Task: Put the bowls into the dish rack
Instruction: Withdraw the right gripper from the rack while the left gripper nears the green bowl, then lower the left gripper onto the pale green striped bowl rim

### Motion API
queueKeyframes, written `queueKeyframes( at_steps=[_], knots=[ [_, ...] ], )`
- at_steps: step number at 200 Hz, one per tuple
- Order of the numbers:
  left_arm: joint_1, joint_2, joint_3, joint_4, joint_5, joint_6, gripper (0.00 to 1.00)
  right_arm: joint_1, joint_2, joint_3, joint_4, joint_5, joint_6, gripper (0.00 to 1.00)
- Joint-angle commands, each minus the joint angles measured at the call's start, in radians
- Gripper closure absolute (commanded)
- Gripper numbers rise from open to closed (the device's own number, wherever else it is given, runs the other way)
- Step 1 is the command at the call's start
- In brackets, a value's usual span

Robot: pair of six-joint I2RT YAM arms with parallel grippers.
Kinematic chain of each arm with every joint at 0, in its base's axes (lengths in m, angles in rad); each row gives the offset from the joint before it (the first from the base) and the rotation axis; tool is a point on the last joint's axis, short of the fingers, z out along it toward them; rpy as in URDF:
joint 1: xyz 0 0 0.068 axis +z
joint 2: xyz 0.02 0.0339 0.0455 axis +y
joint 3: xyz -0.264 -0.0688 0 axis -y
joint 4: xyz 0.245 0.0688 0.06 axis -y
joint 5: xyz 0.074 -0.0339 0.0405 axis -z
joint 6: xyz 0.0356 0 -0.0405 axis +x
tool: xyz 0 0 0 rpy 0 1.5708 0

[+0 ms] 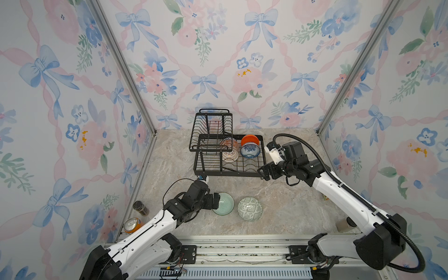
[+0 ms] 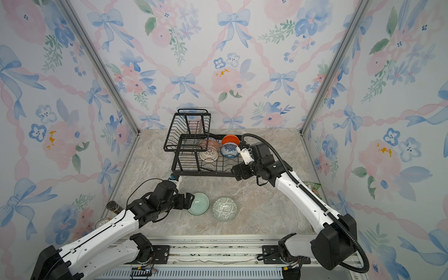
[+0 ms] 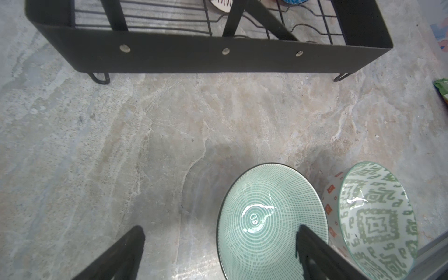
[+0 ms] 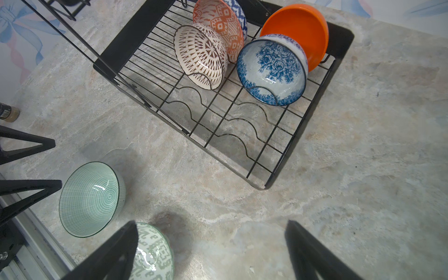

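Watching from my station, I see the left fingers (image 1: 215,201) spread wide and holding nothing, poised at the left rim of the pale mint bowl (image 1: 226,205), which sits upright on the marble-patterned counter (image 1: 286,208). Through the left wrist camera one finger shows over that bowl's ringed inside (image 3: 261,218) and its mate over bare counter, and I cannot tell whether either touches the rim. Just beside it, to the right and apart from it, sits the grey-green geometric bowl (image 1: 250,209), also upright. The right fingers (image 1: 263,172) are likewise spread and empty, hanging at the front right corner of the dish rack (image 1: 225,175); the right wrist view shows counter and part of the grey-green geometric bowl between them (image 4: 310,252). Four bowls stand tilted on edge in the back right part of the rack's low tray: the brown-lattice bowl (image 4: 201,55) leaning against the red-orange patterned bowl (image 4: 218,21), and next to them the blue floral bowl (image 4: 274,70) leaning against the plain orange bowl (image 4: 298,31). The raised basket tier (image 1: 211,131) stands over the tray's back left. By the left wall I make out an orange drink can (image 1: 132,225) and a dark jar (image 1: 140,208), their labels too small for me to read.
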Motion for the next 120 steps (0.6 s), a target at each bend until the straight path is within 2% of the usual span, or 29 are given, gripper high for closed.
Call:
queueKeyframes(
  at_steps=[1, 73, 99, 120],
  knots=[
    [-0.020, 0.010, -0.030, -0.025, 0.019, -0.046, 0.02, 0.007, 0.010, 0.014, -0.020, -0.013, -0.004, 0.03],
    [-0.034, 0.079, -0.049, -0.021, 0.013, -0.078, 0.02, 0.007, 0.024, 0.007, -0.016, -0.010, -0.010, 0.03],
    [-0.035, 0.132, -0.045, -0.019, 0.016, -0.073, 0.06, 0.004, 0.035, -0.015, 0.023, 0.014, -0.010, 0.03],
    [-0.034, 0.175, -0.029, -0.013, 0.027, -0.073, 0.09, 0.002, 0.063, 0.019, -0.016, 0.017, -0.020, 0.03]
  ],
)
